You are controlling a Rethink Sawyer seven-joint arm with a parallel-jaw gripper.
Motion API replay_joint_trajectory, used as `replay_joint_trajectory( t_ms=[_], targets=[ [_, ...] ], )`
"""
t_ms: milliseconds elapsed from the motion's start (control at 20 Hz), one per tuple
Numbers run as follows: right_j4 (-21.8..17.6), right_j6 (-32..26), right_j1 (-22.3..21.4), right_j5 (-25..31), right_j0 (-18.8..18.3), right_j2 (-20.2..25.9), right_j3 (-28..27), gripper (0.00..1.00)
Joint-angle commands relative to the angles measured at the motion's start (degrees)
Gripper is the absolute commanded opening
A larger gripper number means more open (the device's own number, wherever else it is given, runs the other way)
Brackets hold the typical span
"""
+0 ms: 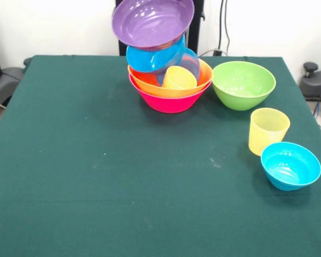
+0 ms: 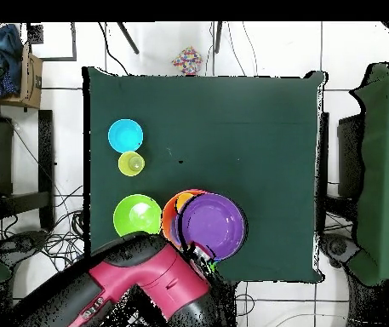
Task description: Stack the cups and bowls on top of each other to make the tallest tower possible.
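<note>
Green table [image 1: 96,176]; red arm [image 2: 138,277] reaches beside the tower [image 1: 166,64].

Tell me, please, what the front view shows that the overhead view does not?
Front only: in the pile, a pink bowl lowest, a blue bowl higher up.
Overhead only: the robot arm beside the pile.
Both: the tilted purple bowl on top, the pile's orange bowl and yellow cup, green bowl, ribbed cup, small blue bowl.
</note>
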Motion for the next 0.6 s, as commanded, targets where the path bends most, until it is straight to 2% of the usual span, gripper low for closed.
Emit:
replay_joint_trajectory(
  t_ms=[50,600],
  targets=[
    [2.63,-1.53,2.93,7.08,-1.71,11.82,1.78,0.0],
    [4.74,-4.17,2.8,9.57,-3.08,14.08,1.67,0.0]
  ],
)
